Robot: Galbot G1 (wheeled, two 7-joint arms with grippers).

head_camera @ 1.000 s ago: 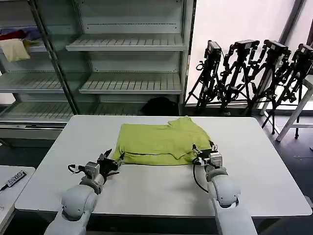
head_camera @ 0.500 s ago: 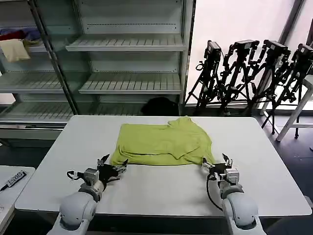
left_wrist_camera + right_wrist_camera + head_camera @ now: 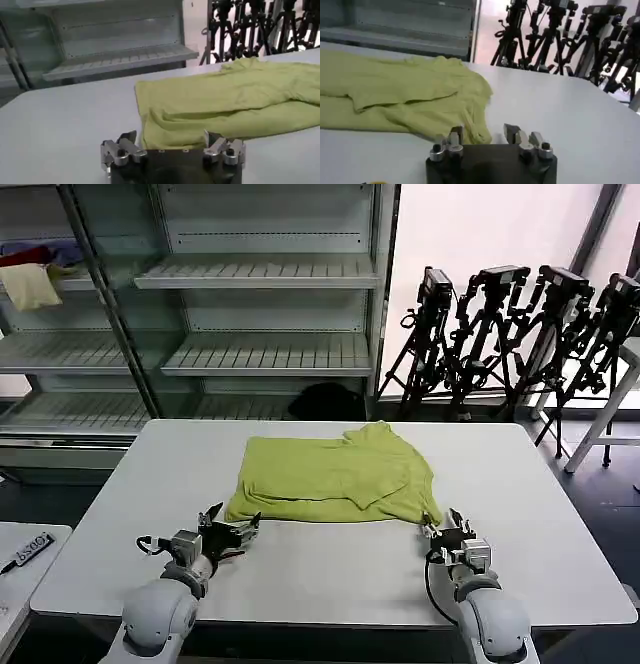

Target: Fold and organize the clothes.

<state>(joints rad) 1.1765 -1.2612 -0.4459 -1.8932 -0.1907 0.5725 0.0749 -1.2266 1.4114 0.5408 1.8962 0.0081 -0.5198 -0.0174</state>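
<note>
Lime yellow-green cotton T-shirt (image 3: 335, 479) lies folded mid white worktop (image 3: 330, 569). Left hand (image 3: 231, 531) at its 7 o'clock corner, right hand (image 3: 447, 529) at 5 o'clock; both spread wide, empty.

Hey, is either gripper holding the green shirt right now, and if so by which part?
Nothing is held. The left gripper and right gripper are open at the T-shirt's near corners.

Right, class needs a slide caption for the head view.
Both open grippers, left and right, flank a folded lime T-shirt on the white table.
</note>
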